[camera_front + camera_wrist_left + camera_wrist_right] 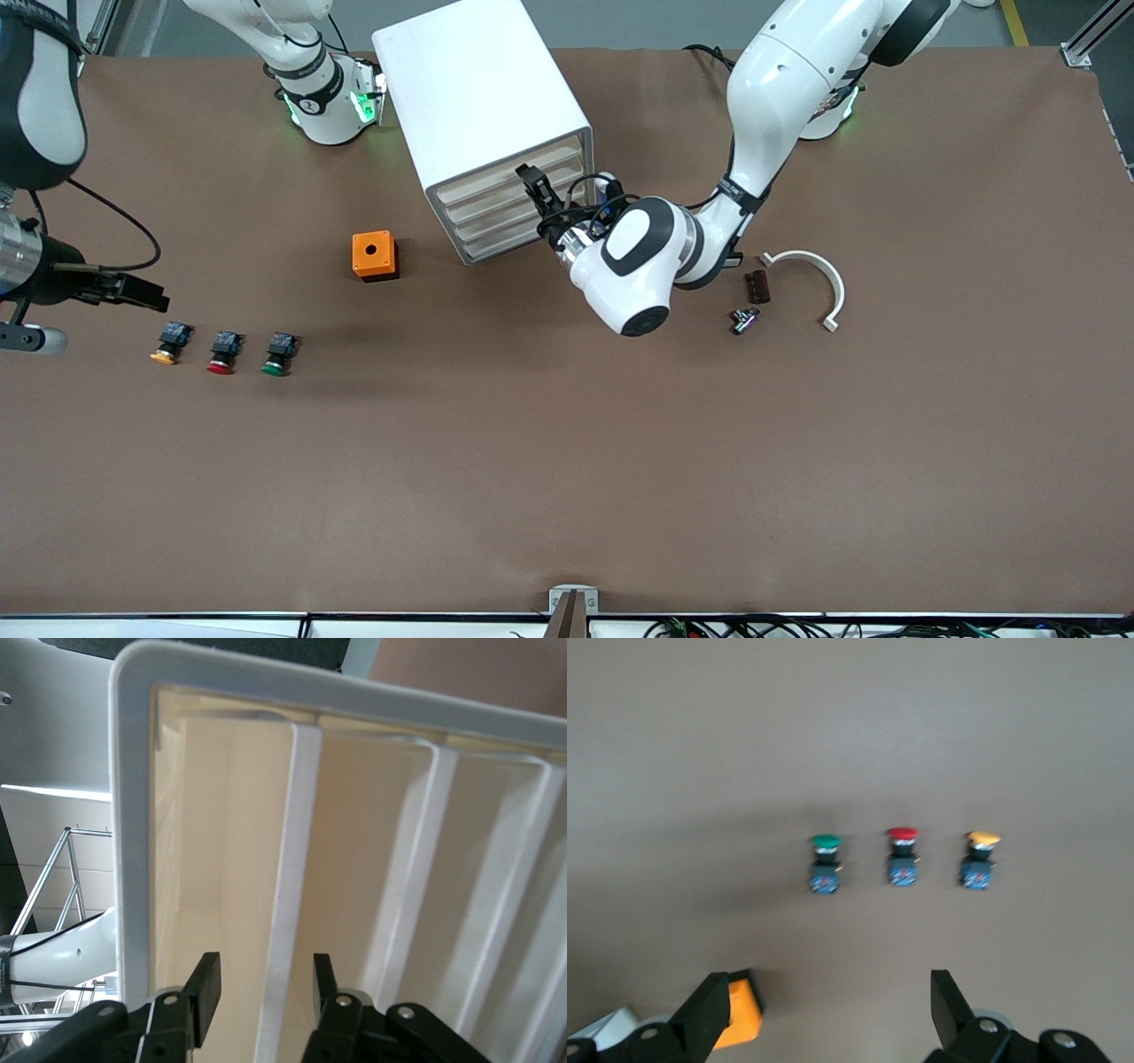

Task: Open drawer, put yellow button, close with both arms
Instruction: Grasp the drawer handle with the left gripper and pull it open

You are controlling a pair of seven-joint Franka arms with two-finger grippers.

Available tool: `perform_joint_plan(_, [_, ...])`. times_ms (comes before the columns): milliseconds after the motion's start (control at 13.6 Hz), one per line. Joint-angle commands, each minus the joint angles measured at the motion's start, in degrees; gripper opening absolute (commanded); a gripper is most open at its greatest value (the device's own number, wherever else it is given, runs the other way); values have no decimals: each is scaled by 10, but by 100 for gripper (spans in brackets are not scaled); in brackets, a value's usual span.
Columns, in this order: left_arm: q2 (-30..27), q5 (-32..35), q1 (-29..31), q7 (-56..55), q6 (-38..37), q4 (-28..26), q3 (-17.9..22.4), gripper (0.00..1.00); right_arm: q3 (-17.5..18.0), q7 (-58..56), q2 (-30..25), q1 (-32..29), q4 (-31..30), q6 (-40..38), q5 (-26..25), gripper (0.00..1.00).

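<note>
The white cabinet (478, 97) stands between the arms' bases, its drawer fronts turned toward the left arm's end. My left gripper (534, 184) is at the drawer (496, 180), the uppermost one. In the left wrist view its fingers (205, 988) have closed in on either side of that drawer's white front lip (288, 886). The yellow button (168, 346) lies on its side on the table at the right arm's end, cap toward the front, beside a red one (223, 352) and a green one (279, 353). My right gripper (151, 297) hangs open and empty over the table close to the yellow button (981, 859).
An orange box (375, 255) with a round hole sits between the buttons and the cabinet. Toward the left arm's end lie a white curved bracket (819, 283), a small dark block (757, 286) and a small metal part (744, 319).
</note>
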Motion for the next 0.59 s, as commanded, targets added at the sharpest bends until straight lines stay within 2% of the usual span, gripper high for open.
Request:
perform_joint_plan(0, [16,-13,-4,-14,0,14,3,49,8,-6,-11,-32,-75,83,-24,100])
perform_joint_plan(73, [22,-13,-8,-15,0,14,3,44,8,-23,-11,-47,-108,130,-24,100])
perform_joint_plan(367, [23,-28,-22,-16,0,14,3,42,8,-86,3,-117,-247,346,-24,100])
perform_joint_plan(514, [23,-29,-24,-31,0,14,3,10,8,-109,47,-159,-268,401,-18,100])
